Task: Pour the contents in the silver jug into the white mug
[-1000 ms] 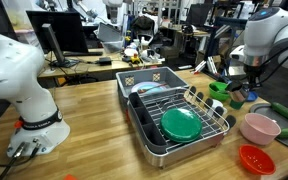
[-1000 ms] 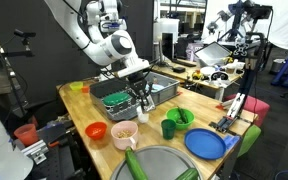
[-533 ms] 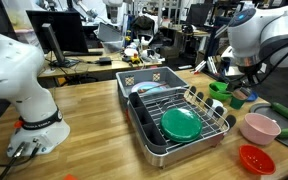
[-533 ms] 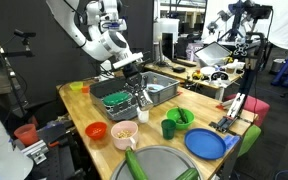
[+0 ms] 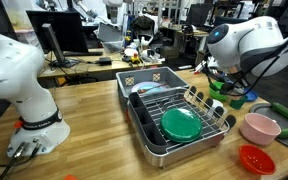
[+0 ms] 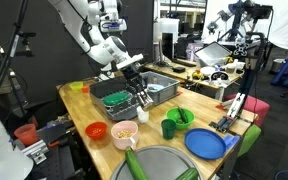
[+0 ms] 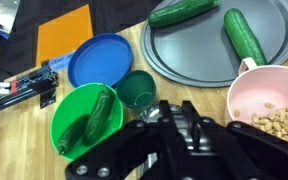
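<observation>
In the wrist view my gripper (image 7: 177, 112) is shut on the silver jug (image 7: 152, 114), and only slivers of shiny metal show between the black fingers. In an exterior view the gripper (image 6: 140, 95) holds the jug (image 6: 142, 103) above the table, beside the dish rack (image 6: 119, 100). Below it stands a pink bowl (image 7: 274, 105) with nuts inside. The white mug is on the table below the jug.
A green cup (image 7: 136, 88), a green bowl (image 7: 84, 115) holding two cucumbers, a blue plate (image 7: 101, 58) and a grey round tray (image 7: 184, 55) with two cucumbers lie beneath. A red bowl (image 6: 96, 131) sits near the table's edge. A green plate (image 5: 180, 124) stands in the rack.
The arm has swung and turned, lifting the jug slightly beside the rack. The gripper has stayed shut on it.
</observation>
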`<state>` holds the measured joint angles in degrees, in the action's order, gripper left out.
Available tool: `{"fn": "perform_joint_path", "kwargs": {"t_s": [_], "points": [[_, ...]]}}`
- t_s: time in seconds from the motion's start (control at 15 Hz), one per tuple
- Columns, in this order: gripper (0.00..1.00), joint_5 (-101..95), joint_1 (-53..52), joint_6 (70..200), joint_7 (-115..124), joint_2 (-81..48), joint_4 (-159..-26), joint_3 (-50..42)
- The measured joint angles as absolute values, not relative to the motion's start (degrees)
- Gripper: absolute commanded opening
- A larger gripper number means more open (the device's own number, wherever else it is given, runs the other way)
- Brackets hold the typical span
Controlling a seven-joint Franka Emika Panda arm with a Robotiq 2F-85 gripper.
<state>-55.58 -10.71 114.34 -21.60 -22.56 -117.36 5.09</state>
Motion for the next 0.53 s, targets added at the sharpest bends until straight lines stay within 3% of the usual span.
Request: {"fn": "perform_joint_path", "kwargs": {"t_s": [0.53], "points": [[0.04,-56.12,-12.14,105.49,-26.27,-28.71,-111.37,7.65]]}}
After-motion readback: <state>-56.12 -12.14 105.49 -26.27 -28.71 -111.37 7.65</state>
